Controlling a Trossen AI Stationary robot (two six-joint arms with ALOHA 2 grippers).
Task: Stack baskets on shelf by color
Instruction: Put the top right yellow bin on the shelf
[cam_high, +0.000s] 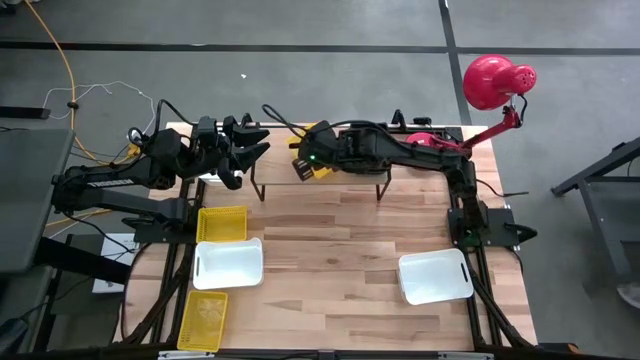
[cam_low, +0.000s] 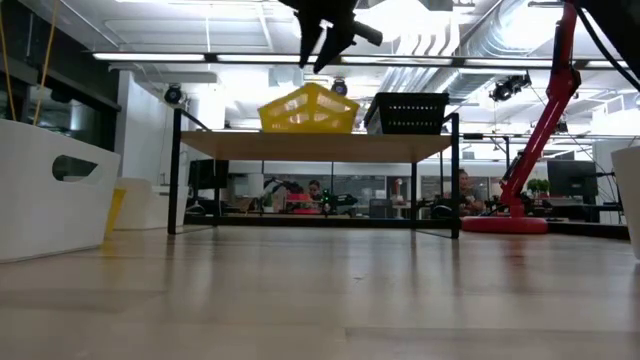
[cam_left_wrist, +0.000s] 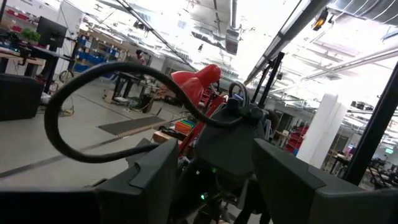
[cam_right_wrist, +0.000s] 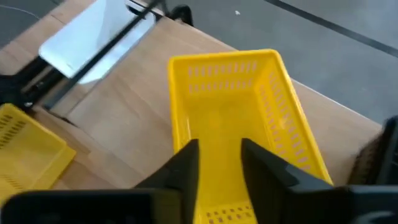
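The shelf (cam_low: 315, 146) stands at the table's far middle. A yellow basket (cam_right_wrist: 239, 118) lies on its left part, askew and tilted, as the low view (cam_low: 308, 110) shows. A black basket (cam_low: 410, 112) sits beside it on the right. My right gripper (cam_right_wrist: 219, 158) is open and hangs above the yellow basket without touching it; it also shows in the high view (cam_high: 300, 165) and the low view (cam_low: 325, 45). My left gripper (cam_high: 248, 143) is open and empty, raised over the table's far left, facing the right arm's wrist (cam_left_wrist: 230, 143).
On the table's left lie a yellow basket (cam_high: 222, 224), a white basket (cam_high: 228, 263) and another yellow basket (cam_high: 203, 320). A white basket (cam_high: 436, 277) lies at the near right. A red lamp (cam_high: 497, 80) stands at the far right corner.
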